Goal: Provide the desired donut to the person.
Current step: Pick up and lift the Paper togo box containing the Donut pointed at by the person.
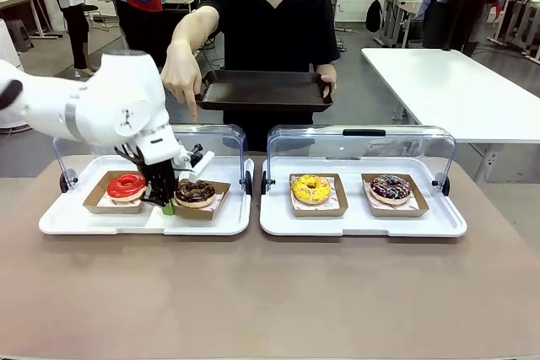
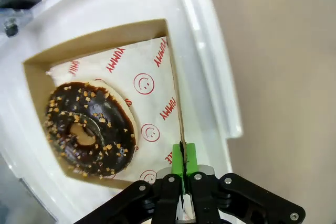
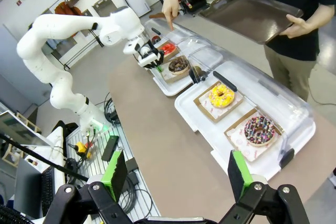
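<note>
Jaws of the left gripper [image 2: 183, 157] are pinched tight on the side wall of the cardboard tray [image 2: 105, 36] holding the chocolate donut [image 2: 107, 116], inside the left white tray [image 1: 101, 223] on the worktop [image 1: 253, 292]. Right gripper [image 3: 176, 171] jaws gape wide, well off. Across from them the person [image 1: 270, 23] points a finger down over that white tray.

- Left end effector [image 2: 184, 157]: linkage cut off at the picture's bottom edge. Its pads cover the pinched stretch of the chocolate donut's box [image 2: 105, 38].
- Liner paper [image 2: 157, 103]: red print partly hidden under the chocolate donut [image 2: 89, 129].
- Red donut's box [image 1: 94, 200]: right end hidden behind the left arm [image 1: 101, 107].
- Person [image 1: 270, 23]: waist hidden behind the held tray [image 1: 263, 90].
</note>
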Robot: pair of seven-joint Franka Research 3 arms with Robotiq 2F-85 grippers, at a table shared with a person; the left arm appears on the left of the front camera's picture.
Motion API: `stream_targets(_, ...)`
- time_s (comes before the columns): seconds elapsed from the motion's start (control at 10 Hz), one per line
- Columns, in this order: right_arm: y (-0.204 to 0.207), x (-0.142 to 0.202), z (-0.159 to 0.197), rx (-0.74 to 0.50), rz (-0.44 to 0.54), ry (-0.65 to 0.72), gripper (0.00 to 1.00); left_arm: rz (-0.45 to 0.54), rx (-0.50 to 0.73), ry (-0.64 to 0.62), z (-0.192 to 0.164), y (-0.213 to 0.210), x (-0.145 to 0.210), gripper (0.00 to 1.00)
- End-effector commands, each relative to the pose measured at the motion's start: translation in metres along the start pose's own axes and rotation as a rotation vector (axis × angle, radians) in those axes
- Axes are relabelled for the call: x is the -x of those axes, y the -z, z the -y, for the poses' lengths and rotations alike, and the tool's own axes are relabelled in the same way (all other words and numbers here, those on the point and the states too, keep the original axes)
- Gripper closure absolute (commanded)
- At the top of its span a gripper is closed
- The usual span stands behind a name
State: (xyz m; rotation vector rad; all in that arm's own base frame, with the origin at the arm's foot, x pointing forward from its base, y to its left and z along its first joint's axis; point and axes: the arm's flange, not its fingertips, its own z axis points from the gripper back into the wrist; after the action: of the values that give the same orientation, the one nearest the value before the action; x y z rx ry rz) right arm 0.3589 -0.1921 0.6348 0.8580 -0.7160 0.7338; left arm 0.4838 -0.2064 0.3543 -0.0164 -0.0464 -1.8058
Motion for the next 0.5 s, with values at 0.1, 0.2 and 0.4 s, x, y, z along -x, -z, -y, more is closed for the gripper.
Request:
stream_targets(0.1, 0.001, 0.000, -0.001, -0.012, 0.022, -0.006, 0.00, -0.014, 0.013, -0.035, 0.055, -0.100, -0.018, 1.00)
stream_targets(0.2, 0.001, 0.000, -0.001, -0.012, 0.022, -0.006, 0.00, -0.020, 0.001, -0.037, 0.075, -0.140, -0.028, 1.00)
stream_targets(0.4, 0.001, 0.000, -0.001, -0.012, 0.022, -0.006, 0.00, -0.055, -0.062, -0.031, 0.090, -0.205, -0.040, 1.00)
